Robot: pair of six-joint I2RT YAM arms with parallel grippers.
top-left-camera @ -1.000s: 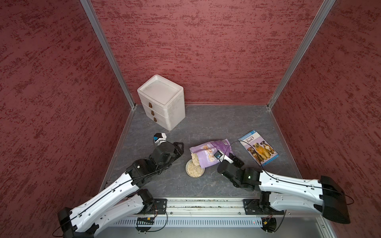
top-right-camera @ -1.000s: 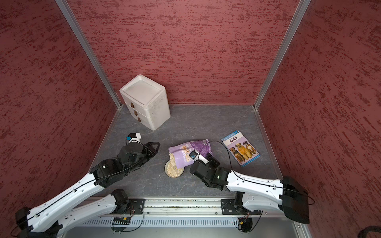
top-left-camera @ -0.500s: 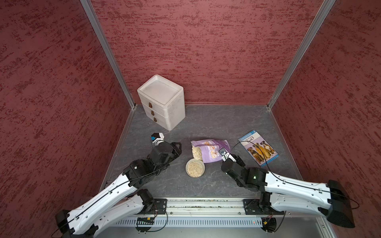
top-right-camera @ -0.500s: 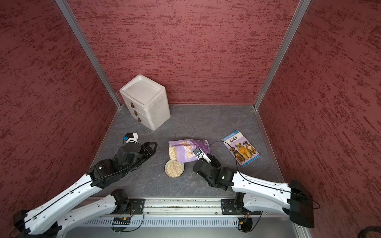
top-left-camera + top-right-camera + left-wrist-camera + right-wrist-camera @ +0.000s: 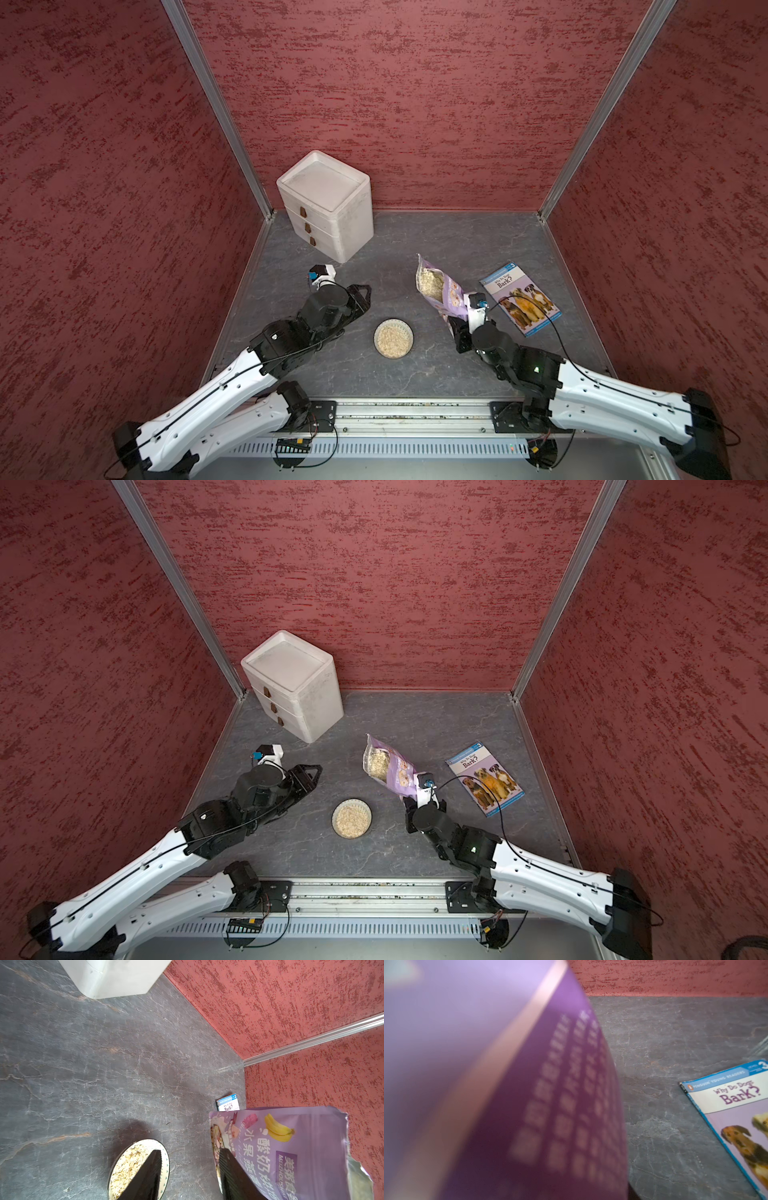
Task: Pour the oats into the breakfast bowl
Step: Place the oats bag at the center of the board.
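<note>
In the right wrist view the oat pouch [image 5: 488,1084] was a purple blur, its print unreadable; the dog book [image 5: 737,1115] ran off the edge.

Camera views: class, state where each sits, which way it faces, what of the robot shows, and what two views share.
Top views: high over the front rail, looking down toward the back wall; both arms, left end effector open, right end effector gripping the pouch.
Left wrist: on the left arm, facing the bowl and pouch; its two dark fingers show.
Right wrist: on the right arm, close against the pouch's blurred back; only a dark sliver of a finger shows.
Shared: the book appears in every view.
</note>
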